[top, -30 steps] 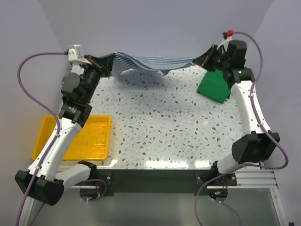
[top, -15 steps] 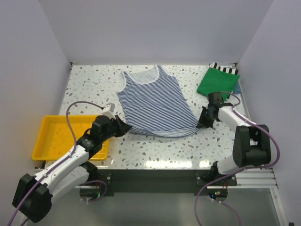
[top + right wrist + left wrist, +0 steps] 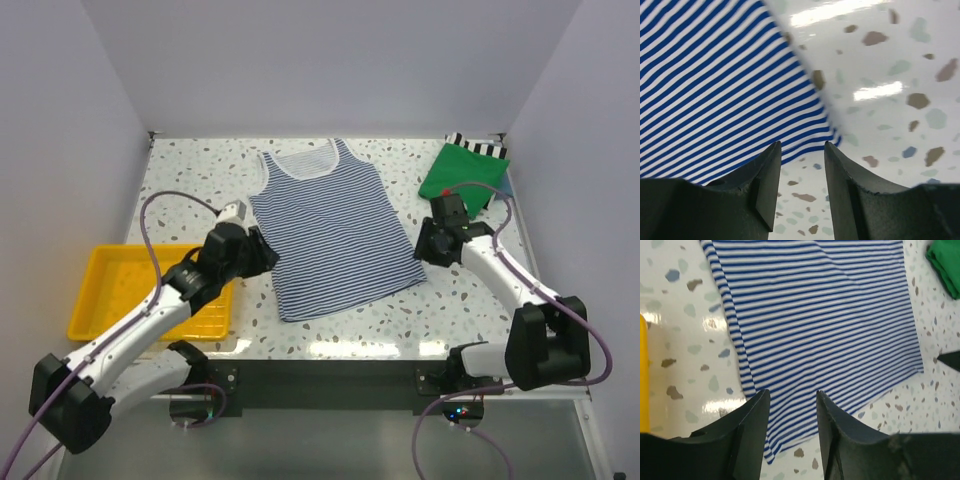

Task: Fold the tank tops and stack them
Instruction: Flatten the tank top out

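Observation:
The navy-and-white striped tank top [image 3: 335,230] lies spread flat mid-table, neck toward the back wall. My left gripper [image 3: 268,255] hovers open beside its near-left hem corner. In the left wrist view the striped top [image 3: 815,315] fills the space ahead of the open left gripper [image 3: 792,392], which holds nothing. My right gripper [image 3: 418,248] stands open just off the near-right hem corner. The right wrist view shows the striped top [image 3: 725,85] ending just ahead of the empty right gripper [image 3: 801,145]. The green tank top [image 3: 455,180] lies folded at the back right.
A yellow tray [image 3: 110,295] sits at the table's left near edge, partly under the left arm. A black-and-white striped cloth [image 3: 480,147] shows from under the green top at the back right corner. Walls close off the back and both sides.
A second ago both grippers held the striped top stretched in the air at the back. They drew it toward the near edge, laid it flat, then opened and let go of the hem corners.

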Robot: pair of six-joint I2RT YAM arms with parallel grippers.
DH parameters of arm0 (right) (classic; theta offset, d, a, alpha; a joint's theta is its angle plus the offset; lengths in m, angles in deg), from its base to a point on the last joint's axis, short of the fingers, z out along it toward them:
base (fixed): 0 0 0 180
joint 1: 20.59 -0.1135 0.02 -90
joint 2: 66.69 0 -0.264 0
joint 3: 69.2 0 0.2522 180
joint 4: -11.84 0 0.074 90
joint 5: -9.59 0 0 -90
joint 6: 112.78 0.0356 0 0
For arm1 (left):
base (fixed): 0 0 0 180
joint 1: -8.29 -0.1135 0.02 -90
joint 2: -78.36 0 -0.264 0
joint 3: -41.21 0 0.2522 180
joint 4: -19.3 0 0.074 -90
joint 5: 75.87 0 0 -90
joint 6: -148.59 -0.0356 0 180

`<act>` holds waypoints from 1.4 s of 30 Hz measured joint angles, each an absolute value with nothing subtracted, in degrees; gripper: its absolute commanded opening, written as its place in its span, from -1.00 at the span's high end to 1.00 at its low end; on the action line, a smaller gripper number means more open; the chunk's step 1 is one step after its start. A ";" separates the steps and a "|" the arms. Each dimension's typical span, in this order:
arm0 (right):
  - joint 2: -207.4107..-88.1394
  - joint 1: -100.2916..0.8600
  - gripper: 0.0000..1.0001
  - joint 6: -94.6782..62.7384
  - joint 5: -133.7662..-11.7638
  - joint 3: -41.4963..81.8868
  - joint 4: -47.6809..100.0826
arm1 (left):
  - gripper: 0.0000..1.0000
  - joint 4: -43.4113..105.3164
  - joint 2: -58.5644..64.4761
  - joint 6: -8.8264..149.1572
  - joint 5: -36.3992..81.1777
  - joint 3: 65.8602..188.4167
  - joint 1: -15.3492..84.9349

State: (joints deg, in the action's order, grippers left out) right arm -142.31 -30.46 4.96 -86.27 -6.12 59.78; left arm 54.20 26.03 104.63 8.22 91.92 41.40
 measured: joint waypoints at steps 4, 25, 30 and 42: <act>-143.84 -38.74 0.25 6.17 -87.35 -4.33 58.82 | 0.25 54.36 11.99 104.74 6.05 102.28 36.83; -150.59 -33.89 0.27 8.68 -92.37 -11.36 54.36 | 0.34 52.89 -24.64 105.15 -0.77 125.56 25.48; -147.38 -36.49 0.25 8.42 -92.77 -10.75 55.36 | 0.34 53.79 -31.15 103.23 -4.31 135.15 25.16; -145.08 -67.02 0.24 15.17 -91.17 -1.46 55.80 | 0.34 60.48 -40.88 100.74 -10.62 143.92 25.16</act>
State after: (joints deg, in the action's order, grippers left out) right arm -145.08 -67.02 15.17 -91.17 -1.46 55.80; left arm 60.48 -40.88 100.74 -10.62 143.92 25.16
